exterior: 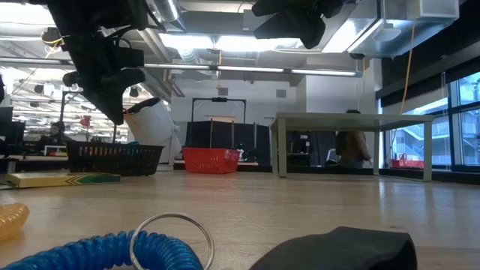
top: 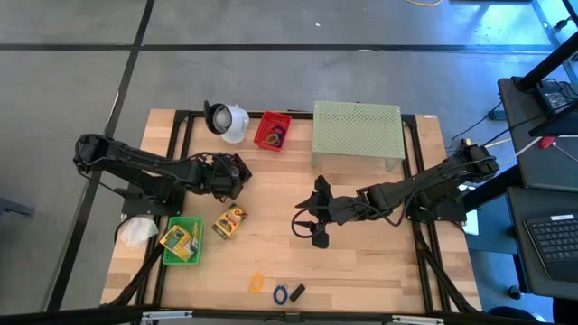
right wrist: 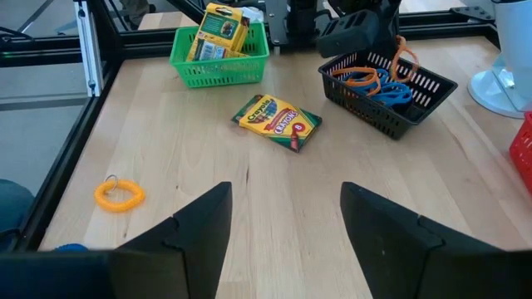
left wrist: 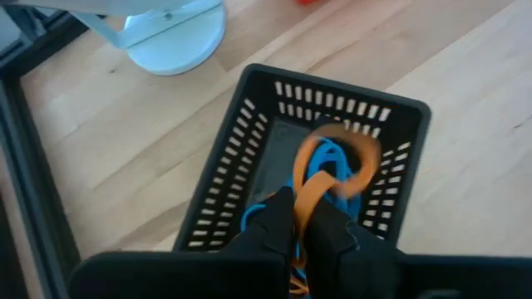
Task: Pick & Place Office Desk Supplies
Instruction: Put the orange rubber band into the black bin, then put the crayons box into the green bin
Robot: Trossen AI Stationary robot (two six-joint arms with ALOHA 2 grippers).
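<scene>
Left wrist view: my left end effector [left wrist: 303, 237] pinched shut on orange band [left wrist: 332, 170], hanging over black basket [left wrist: 249, 116] (blue loops [left wrist: 328, 158] inside). Right end effector [right wrist: 287, 220] spread wide, empty, mid-bench. Crayon box [right wrist: 277, 120] flat on bench beside green basket [right wrist: 220, 66]; orange coil [right wrist: 119, 194] near front edge.

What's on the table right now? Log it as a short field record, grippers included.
left gripper: shut on orange band, above black basket
right gripper: open, empty, hovering mid-table
black basket contents: orange and blue bands
green basket: holds a crayon box
loose crayon box: flat on table between the baskets
orange coil loop: loose near front edge
red basket: at back beside mesh stand
</scene>
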